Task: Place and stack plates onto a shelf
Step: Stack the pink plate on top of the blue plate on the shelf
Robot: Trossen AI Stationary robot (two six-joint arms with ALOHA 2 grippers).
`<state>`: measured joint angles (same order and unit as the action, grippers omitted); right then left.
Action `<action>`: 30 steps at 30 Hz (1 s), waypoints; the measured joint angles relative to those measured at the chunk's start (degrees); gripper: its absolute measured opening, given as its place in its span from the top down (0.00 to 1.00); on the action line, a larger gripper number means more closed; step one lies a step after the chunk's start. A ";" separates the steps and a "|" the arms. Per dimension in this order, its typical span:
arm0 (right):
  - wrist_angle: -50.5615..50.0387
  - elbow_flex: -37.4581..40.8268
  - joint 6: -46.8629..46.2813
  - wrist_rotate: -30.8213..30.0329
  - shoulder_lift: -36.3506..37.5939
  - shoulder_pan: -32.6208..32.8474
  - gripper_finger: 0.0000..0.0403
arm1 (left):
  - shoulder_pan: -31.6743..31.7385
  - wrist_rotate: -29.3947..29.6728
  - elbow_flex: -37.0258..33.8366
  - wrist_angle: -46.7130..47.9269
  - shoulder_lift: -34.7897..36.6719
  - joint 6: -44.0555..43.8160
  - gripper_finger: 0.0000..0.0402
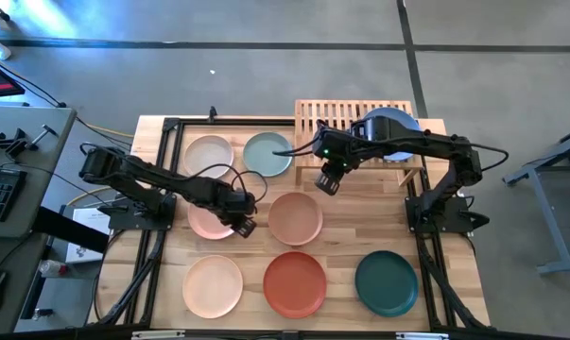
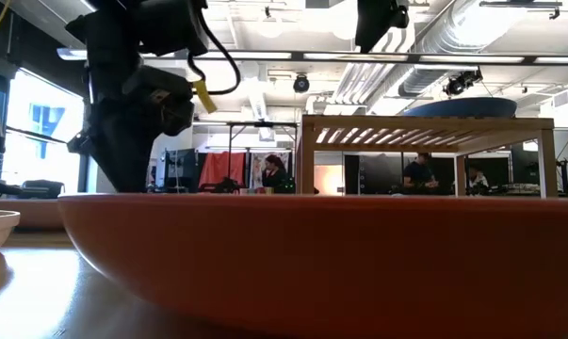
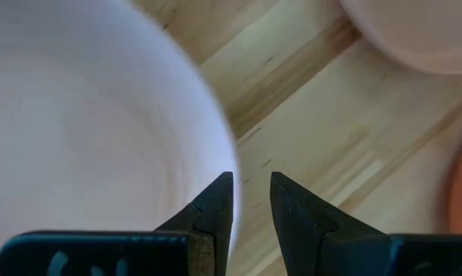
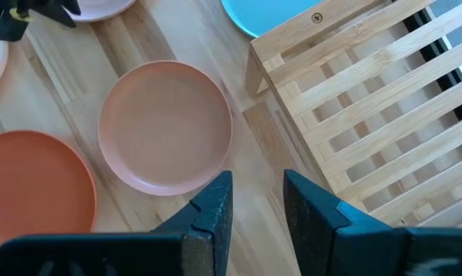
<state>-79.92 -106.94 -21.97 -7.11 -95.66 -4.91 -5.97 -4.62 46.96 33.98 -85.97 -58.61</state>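
Note:
Seven plates lie flat on the wooden tabletop. They are off-white [image 1: 210, 154], pale sage [image 1: 267, 154], pink [image 1: 205, 219], tan-pink [image 1: 295, 217], peach [image 1: 212, 285], orange-red [image 1: 295, 284] and dark green [image 1: 386, 281]. The blue plate [image 1: 390, 127] rests on the slatted shelf [image 1: 332, 118] at the far edge. My left gripper [image 1: 243, 225] is open at the pink plate's right rim [image 3: 229, 165], pointing down, one finger over the plate [image 3: 214, 205] and one outside it [image 3: 293, 205]. My right gripper [image 1: 327, 181] is open and holds nothing, hovering beside the shelf's front left leg [image 4: 255, 73]. My left gripper [image 3: 251, 192] stands astride the pink plate's right rim from above, with a gap showing between the fingertips. The plate lies flat on the table. Whether either finger touches the rim, I cannot tell.
The shelf's left half [image 4: 368, 115] is bare slats. In the low view the orange-red plate [image 2: 312, 264] fills the foreground and hides most of the table. The arm bases stand at the table's left [image 1: 124, 212] and right [image 1: 440, 212] sides. People sit in the room beyond.

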 joint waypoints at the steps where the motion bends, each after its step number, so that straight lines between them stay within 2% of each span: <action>1: 0.00 0.00 0.02 -0.01 0.00 0.00 0.77 | -0.10 0.12 0.00 -0.17 0.04 -0.48 0.81; 8: -0.21 0.00 1.24 -0.14 0.02 0.01 0.77 | -0.12 2.19 0.00 -0.55 -0.25 -1.42 0.81; 18: -1.07 0.00 1.48 -0.11 0.04 0.02 0.77 | -0.54 1.07 -0.02 -0.88 -3.61 -2.67 0.81; 30: -1.09 0.00 1.48 -0.08 0.04 0.02 0.77 | -0.54 3.41 -0.02 -0.61 -3.28 -3.68 0.81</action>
<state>-81.01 -106.94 -20.49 -7.20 -95.61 -4.89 -6.50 -1.21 46.94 33.37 -89.25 -62.29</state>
